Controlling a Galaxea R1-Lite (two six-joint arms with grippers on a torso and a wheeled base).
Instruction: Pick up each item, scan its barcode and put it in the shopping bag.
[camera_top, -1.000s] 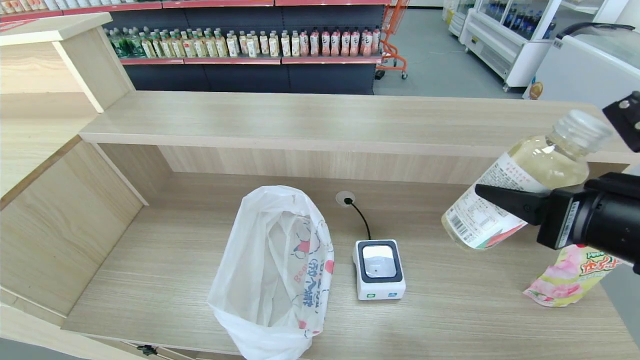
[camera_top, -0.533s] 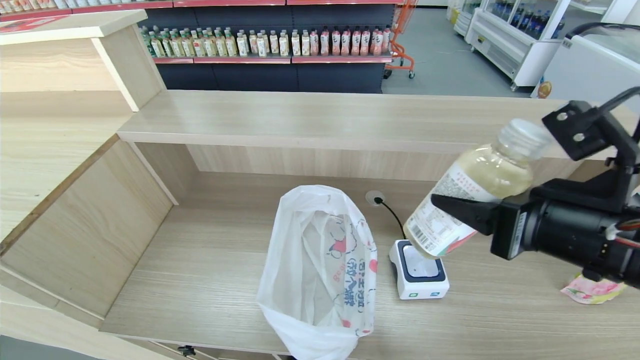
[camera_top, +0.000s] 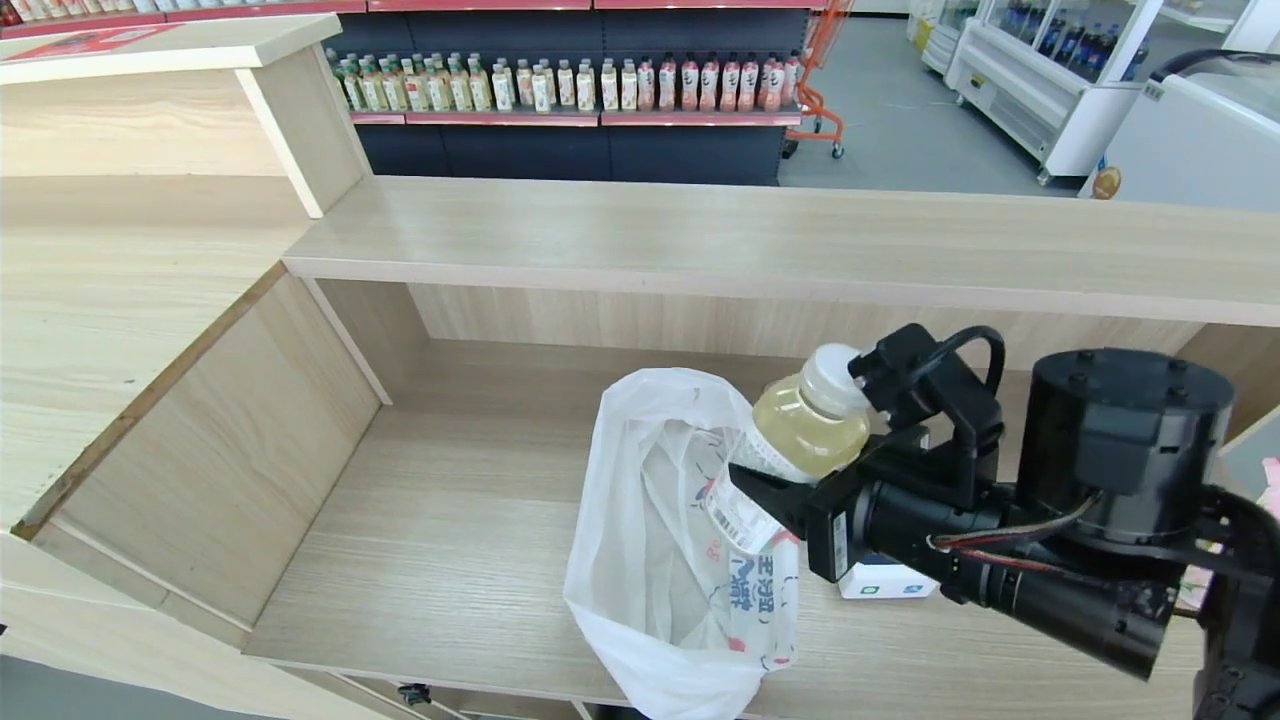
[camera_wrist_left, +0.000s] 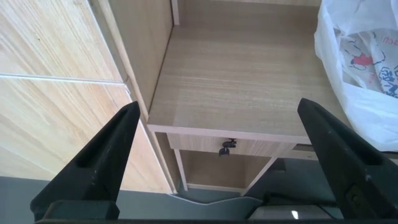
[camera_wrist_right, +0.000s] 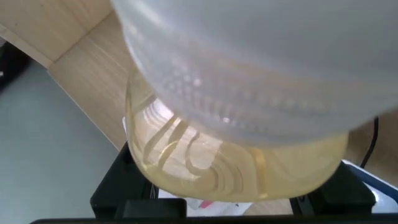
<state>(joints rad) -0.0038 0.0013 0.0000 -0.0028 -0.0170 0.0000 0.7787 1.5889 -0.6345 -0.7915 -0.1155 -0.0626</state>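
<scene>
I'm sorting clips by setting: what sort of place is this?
Probably a shop checkout: a counter with a scanner and a shopping bag, drinks shelves and fridges behind, and a bottle held at the bag's mouth.

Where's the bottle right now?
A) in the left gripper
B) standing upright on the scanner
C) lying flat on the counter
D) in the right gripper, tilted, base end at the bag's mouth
D: the right gripper is shut on the bottle, which is tilted cap-up with its base end at the open shopping bag; the left gripper is open and empty.
</scene>
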